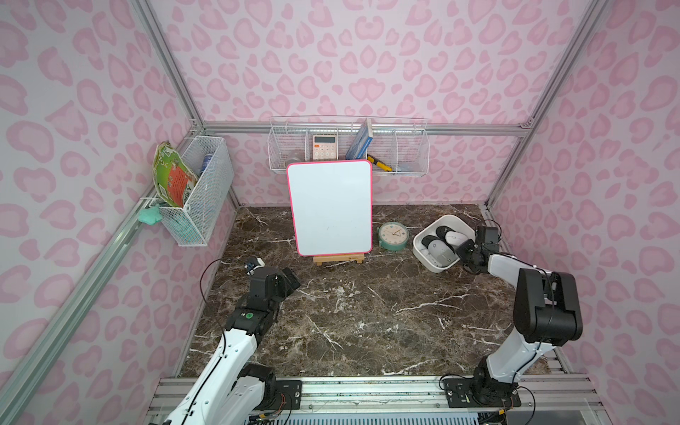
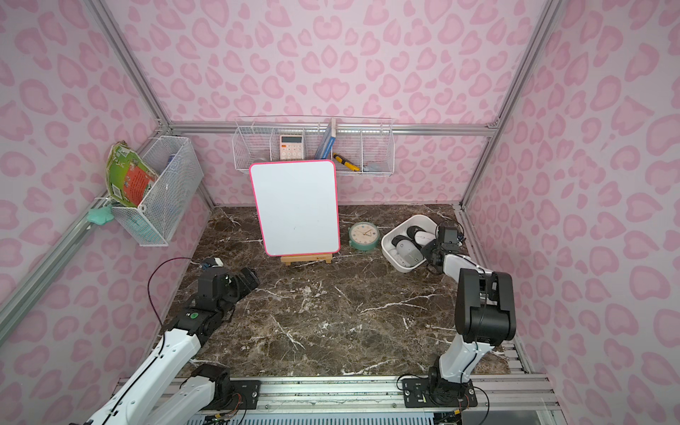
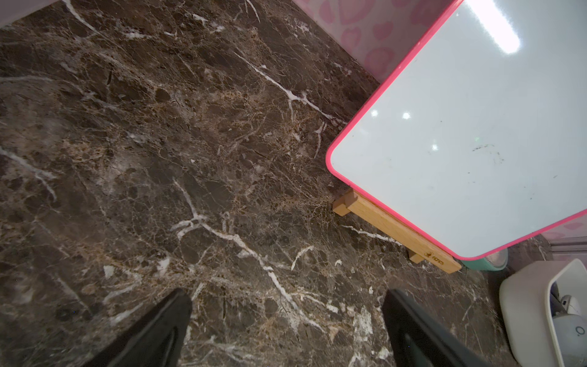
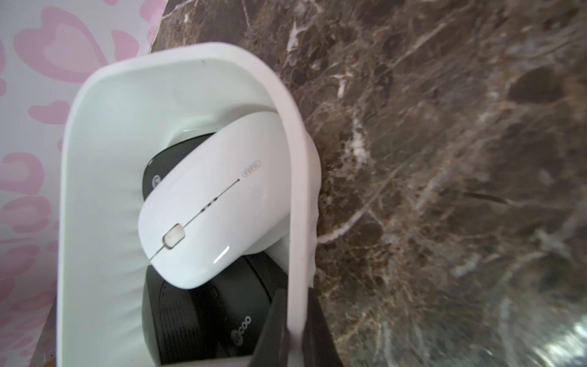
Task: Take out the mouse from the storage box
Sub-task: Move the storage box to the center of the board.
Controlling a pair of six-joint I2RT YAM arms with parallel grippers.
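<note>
The brown marble tabletop [image 1: 368, 323] is filling the floor of the pink-walled cell. At its far middle a pink-edged whiteboard [image 1: 329, 208] is leaning on a small wooden easel [image 1: 338, 259]. It is covering part of the long wire basket [image 1: 412, 154] hanging on the back wall. A second wire basket [image 1: 206, 198] is hanging on the left wall.

The storage box [image 1: 423, 257] is sitting on the far right of the table, close to the right wall. A teal clock [image 1: 393, 236] is standing just beside it, between the box and the whiteboard. In the left wrist view the whiteboard's lower corner is hiding most of that clock.

Inside the box a white mouse [image 4: 209, 206] is lying on top, tilted against the wall. It is resting partly over a black mouse [image 4: 206, 311], with another dark mouse [image 4: 158, 168] peeking out behind it. A grey mouse [image 1: 439, 250] is lying at the box's nearer end.

The right gripper [image 4: 295, 324] is reaching over the box from the right. Its fingers [image 4: 276, 317] are clamping the box's rim, one inside and one outside, so the wall is standing between them. They are not touching the white mouse.

The left gripper [image 3: 286, 295] is hovering over bare marble on the left, well apart from the box, its fingers spread wide with nothing between them.
</note>
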